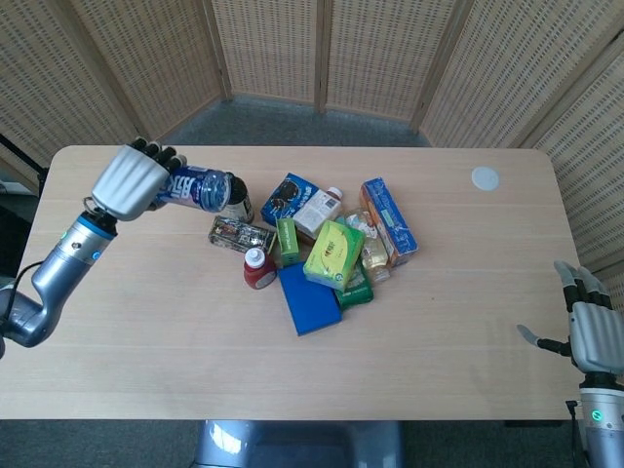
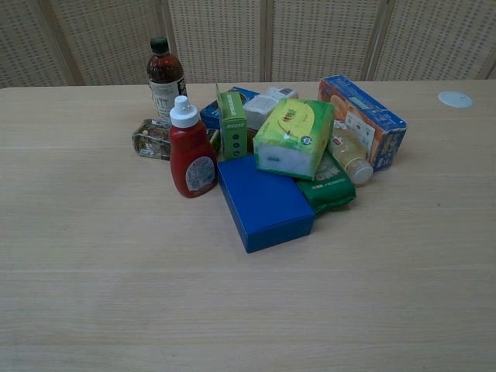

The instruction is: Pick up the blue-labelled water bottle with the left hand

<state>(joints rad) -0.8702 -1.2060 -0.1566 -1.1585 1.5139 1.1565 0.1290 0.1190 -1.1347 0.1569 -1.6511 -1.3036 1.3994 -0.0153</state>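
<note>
In the head view my left hand (image 1: 128, 181) grips the blue-labelled water bottle (image 1: 198, 188), which lies sideways in the air, well above the table's far left part, its base pointing right over the dark bottle. Neither the bottle nor the left hand shows in the chest view. My right hand (image 1: 591, 331) hangs off the table's near right corner with its fingers spread and nothing in it.
A pile sits mid-table: a dark bottle (image 2: 165, 80), a red sauce bottle (image 2: 191, 159), a blue box (image 2: 263, 201), a green tissue pack (image 2: 294, 138), an orange-blue carton (image 2: 361, 121) and a clear packet (image 2: 153, 139). A white disc (image 1: 485, 177) lies far right.
</note>
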